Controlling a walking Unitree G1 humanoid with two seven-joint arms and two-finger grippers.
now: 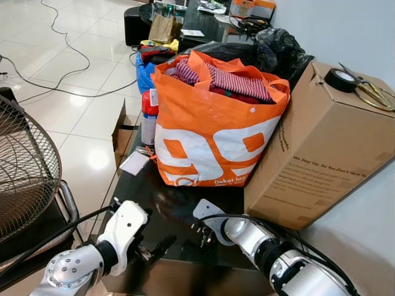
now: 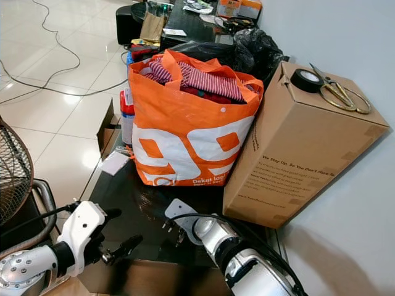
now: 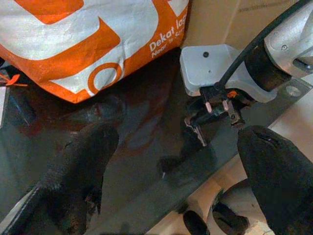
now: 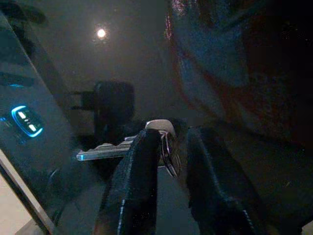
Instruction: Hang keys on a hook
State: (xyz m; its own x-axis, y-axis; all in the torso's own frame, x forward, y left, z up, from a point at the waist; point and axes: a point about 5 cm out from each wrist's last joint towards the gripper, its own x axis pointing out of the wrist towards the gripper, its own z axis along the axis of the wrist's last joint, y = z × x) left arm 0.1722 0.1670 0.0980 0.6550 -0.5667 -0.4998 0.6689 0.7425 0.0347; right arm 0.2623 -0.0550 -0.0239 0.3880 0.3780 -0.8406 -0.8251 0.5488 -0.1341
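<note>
A small bunch of keys (image 4: pixel 105 149) hangs just above the front of the black glass table (image 1: pixel 154 203), its ring pinched between the two black fingers of my right gripper (image 4: pixel 173 134). That gripper (image 1: pixel 203 231) points down at the table just in front of the orange bag, shut on the keys (image 3: pixel 198 132). My left gripper (image 1: pixel 154 250) hovers at the table's front left edge, its fingers (image 3: pixel 83 161) spread wide with nothing between them, facing the right gripper.
A full orange shopping bag (image 1: pixel 210 135) stands mid-table beside a large cardboard box (image 1: pixel 321 142) carrying a tape roll (image 1: pixel 341 79) and scissors (image 1: pixel 373 94). A spray can (image 1: pixel 149 117) and white tag (image 1: pixel 134 163) sit left of the bag. A fan (image 1: pixel 24 166) stands at far left.
</note>
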